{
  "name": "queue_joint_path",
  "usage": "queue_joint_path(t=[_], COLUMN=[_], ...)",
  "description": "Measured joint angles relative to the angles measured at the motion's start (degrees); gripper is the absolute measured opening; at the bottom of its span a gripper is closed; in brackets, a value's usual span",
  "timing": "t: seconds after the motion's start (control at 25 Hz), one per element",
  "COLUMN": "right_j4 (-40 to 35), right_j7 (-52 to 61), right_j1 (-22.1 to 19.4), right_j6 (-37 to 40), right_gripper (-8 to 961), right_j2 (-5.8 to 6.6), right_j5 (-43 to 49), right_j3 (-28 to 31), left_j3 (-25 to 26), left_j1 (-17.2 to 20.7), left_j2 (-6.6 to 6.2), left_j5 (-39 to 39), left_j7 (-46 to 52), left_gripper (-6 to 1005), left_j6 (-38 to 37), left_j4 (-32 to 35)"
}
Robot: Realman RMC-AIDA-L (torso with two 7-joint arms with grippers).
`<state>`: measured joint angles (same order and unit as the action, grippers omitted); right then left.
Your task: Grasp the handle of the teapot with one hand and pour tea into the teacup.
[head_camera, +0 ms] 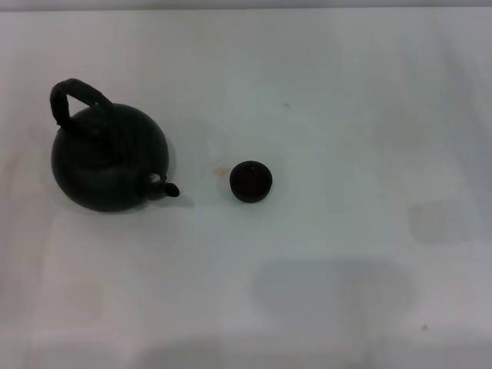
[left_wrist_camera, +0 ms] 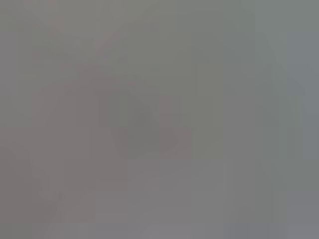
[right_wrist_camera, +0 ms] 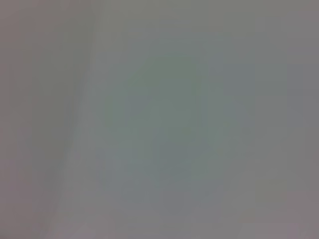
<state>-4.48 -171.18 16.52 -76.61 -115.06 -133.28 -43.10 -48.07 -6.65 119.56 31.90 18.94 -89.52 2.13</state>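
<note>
The large round black teapot (head_camera: 108, 157) stands on the white table (head_camera: 346, 115) at the left in the head view. Its short spout (head_camera: 171, 189) points right toward the teacup. Its black arched handle (head_camera: 77, 94) rises over the top, leaning to the far left. The tiny black teacup (head_camera: 250, 181) sits upright near the middle, a short gap to the right of the spout. Neither gripper nor arm shows in the head view. Both wrist views show only a plain grey blur with no object.
Soft grey shadows lie on the table at the front centre (head_camera: 330, 288) and at the right (head_camera: 442, 219). A faint yellowish stain (head_camera: 217, 172) sits between spout and cup.
</note>
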Motion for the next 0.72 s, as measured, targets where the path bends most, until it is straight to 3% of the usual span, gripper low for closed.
queue_joint_path(t=[0.72], right_j4=[0.2], right_j7=[-0.1], right_j1=[1.2], right_j6=[-2.2], right_gripper=[837], right_j2=[-0.26], right_j5=[-0.8], right_j3=[1.7], left_j3=[-0.3], left_j1=[-0.8], left_j2=[-0.26], left_j5=[-6.8], left_j7=[-4.0], left_gripper=[836], left_j6=[-6.4], left_j4=[-0.3])
